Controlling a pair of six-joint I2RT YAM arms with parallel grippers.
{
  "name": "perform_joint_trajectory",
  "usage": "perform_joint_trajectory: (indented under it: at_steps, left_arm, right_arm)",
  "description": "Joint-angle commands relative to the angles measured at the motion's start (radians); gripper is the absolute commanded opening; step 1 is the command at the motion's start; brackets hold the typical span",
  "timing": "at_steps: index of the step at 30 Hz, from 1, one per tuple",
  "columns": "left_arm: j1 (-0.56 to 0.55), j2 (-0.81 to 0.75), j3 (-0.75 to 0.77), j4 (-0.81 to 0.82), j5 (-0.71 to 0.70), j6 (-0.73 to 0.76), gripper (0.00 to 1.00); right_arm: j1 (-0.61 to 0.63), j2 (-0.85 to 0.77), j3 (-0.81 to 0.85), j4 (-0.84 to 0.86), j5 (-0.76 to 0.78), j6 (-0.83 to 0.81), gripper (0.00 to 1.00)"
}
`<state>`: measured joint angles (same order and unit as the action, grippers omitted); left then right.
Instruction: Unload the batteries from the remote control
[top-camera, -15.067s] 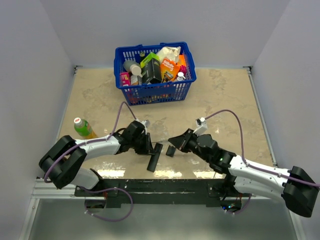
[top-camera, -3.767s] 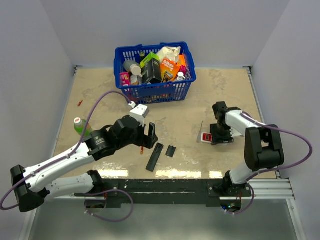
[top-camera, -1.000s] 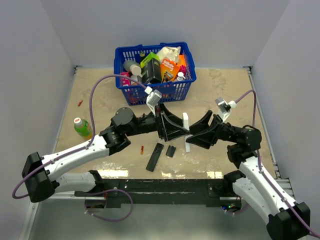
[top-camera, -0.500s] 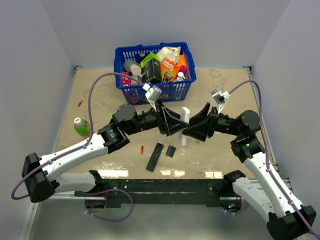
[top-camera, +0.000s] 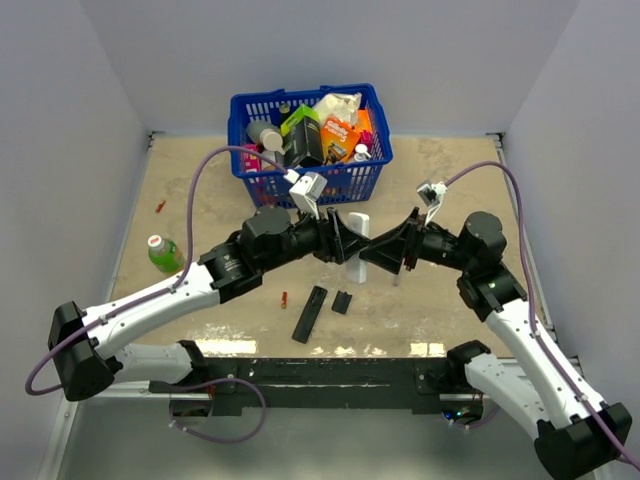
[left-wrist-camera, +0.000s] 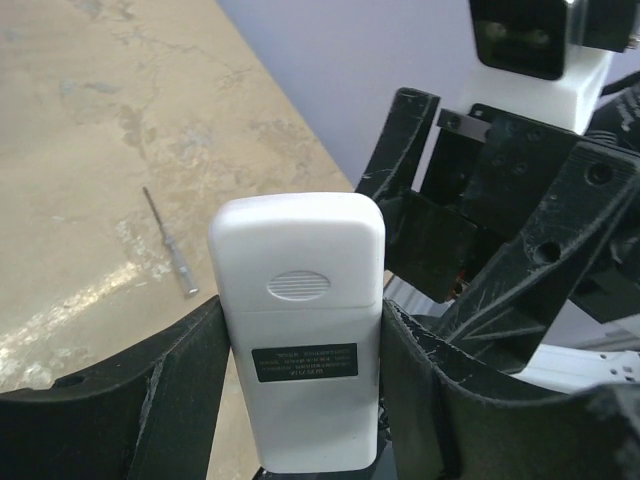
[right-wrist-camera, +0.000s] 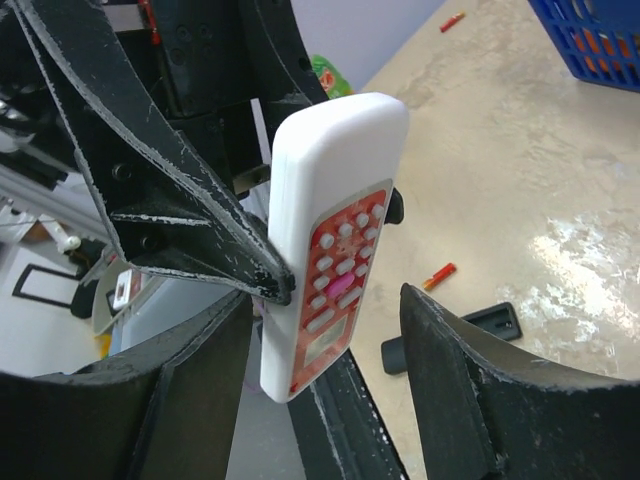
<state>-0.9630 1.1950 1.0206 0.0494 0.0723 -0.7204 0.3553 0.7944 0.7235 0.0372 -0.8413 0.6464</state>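
A white remote control is held upright above the middle of the table, with my left gripper shut on its sides. The left wrist view shows its plain back with the ribbed cover tab closed. Its orange button face is turned to the right wrist camera. My right gripper is open, its fingers standing either side of the remote's lower end with a gap on the right. One red battery lies on the table; a second battery lies at the far left.
A black remote and a small black cover plate lie near the front edge. A green bottle stands at the left. A blue basket full of goods is at the back. A thin screwdriver lies on the table.
My left gripper has carried the white remote a little back and to the left, and it stands more upright. The right arm has followed it, now open around it.
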Motion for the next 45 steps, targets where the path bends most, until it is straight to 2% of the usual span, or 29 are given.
perform_joint_trajectory:
  at_steps: [1, 10, 15, 19, 24, 26, 27, 28, 30, 32, 38, 41, 45]
  left_arm:
    - [-0.008, 0.008, 0.068, -0.08, -0.115, -0.03, 0.0]
    - [-0.008, 0.06, 0.113, -0.213, -0.25, -0.077, 0.0]
    - [-0.008, 0.051, 0.092, -0.207, -0.278, -0.108, 0.0]
    - [-0.008, 0.046, 0.081, -0.2, -0.284, -0.135, 0.0]
    - [-0.008, 0.051, 0.069, -0.2, -0.27, -0.162, 0.0]
    - [-0.008, 0.049, 0.064, -0.2, -0.26, -0.162, 0.0]
    - [-0.008, 0.048, 0.062, -0.2, -0.253, -0.159, 0.0]
    - [-0.006, 0.045, 0.059, -0.201, -0.246, -0.148, 0.0]
    - [-0.006, 0.022, 0.055, -0.206, -0.236, -0.133, 0.2]
    - [0.003, 0.0, 0.036, -0.214, -0.218, -0.114, 0.43]
    - [0.108, -0.13, -0.036, -0.232, -0.09, -0.042, 0.65]
    - [0.191, -0.176, -0.037, -0.267, -0.001, 0.059, 0.7]
    - [0.196, -0.176, -0.002, -0.324, 0.046, 0.198, 0.72]
  right_arm:
    - [0.034, 0.011, 0.002, -0.034, 0.128, -0.039, 0.63]
    - [0.166, 0.075, 0.01, -0.077, 0.326, -0.018, 0.57]
    - [0.218, 0.112, 0.007, -0.085, 0.426, 0.001, 0.55]
    - [0.244, 0.124, -0.033, -0.042, 0.456, 0.039, 0.49]
    - [0.275, 0.138, -0.072, 0.003, 0.488, 0.058, 0.38]
    - [0.277, 0.138, -0.07, -0.011, 0.511, 0.056, 0.26]
    - [0.275, 0.138, -0.07, -0.014, 0.515, 0.053, 0.16]
    - [0.277, 0.135, -0.07, -0.022, 0.515, 0.049, 0.13]
    - [0.275, 0.135, -0.076, -0.026, 0.505, 0.05, 0.03]
    - [0.275, 0.137, -0.094, -0.033, 0.492, 0.059, 0.0]
    - [0.275, 0.117, -0.151, -0.013, 0.407, 0.085, 0.0]
    - [0.275, 0.1, -0.148, -0.025, 0.387, 0.087, 0.0]
    - [0.275, 0.078, -0.162, -0.022, 0.352, 0.091, 0.0]
